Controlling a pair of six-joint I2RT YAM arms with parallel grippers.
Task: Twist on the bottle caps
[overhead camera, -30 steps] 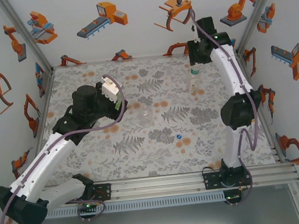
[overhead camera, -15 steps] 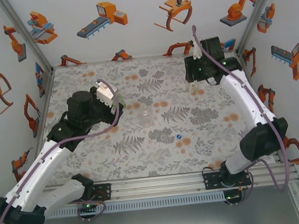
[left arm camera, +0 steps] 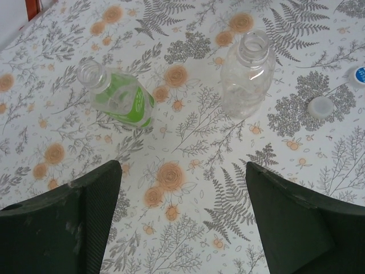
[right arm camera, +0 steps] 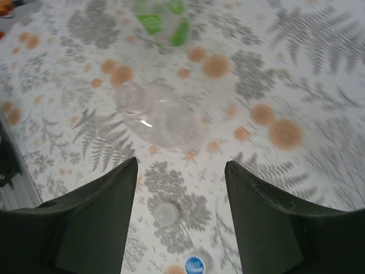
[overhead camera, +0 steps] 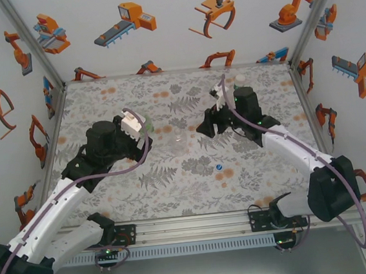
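Just swung right fingers [right arm camera: 85,228] from far right corner to bench [overhead camera: 270,167] centre, parted, empty, facing clear bottle [right arm camera: 162,117] | widened left fingers [left arm camera: 85,222], empty, near green-banded bottle [left arm camera: 117,97] | found both bottles uncapped, pale cap [left arm camera: 320,105] and blue cap [left arm camera: 359,74] loose nearby | likely clear bottle pickup next

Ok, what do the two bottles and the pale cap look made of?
Clear bottle: thin glossy transparent plastic, probably; the print of the table shows through it. Banded bottle: same clear plastic, with a shiny green label, likely film. Pale cap: matte whitish plastic, it seems; opaque, no glints.
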